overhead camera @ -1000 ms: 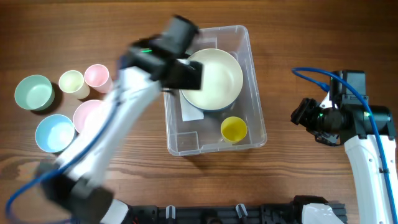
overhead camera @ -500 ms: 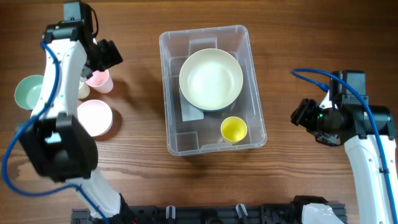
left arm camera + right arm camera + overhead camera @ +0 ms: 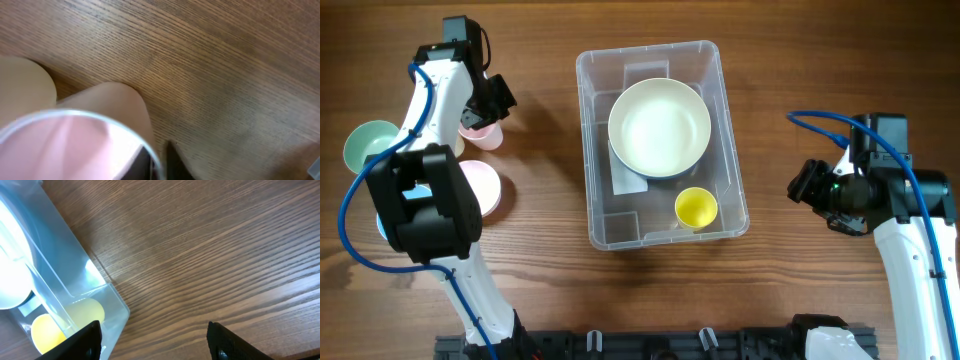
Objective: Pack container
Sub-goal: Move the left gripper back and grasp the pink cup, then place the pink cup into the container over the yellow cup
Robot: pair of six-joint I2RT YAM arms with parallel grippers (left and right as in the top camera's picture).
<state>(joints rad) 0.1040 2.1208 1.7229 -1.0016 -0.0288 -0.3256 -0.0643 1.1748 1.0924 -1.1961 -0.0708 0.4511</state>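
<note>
Bowl lies in the container at frame centre — my left gripper has swung to the pink cup, upper left, probably next to pack; its jaws are nearly shut. Right gripper waits wide open, empty.

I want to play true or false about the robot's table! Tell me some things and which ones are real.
1. The big cream bowl sits inside the container. True.
2. The yellow cup is outside the container. False: it sits inside, beside the cream bowl.
3. The left gripper is right at the pink cup. True.
4. The right gripper is holding a bowl. False: its fingers are wide apart with only bare wood between them.
5. The green bowl is packed in the container. False: it stands on the table, far over on the left arm's side.
</note>
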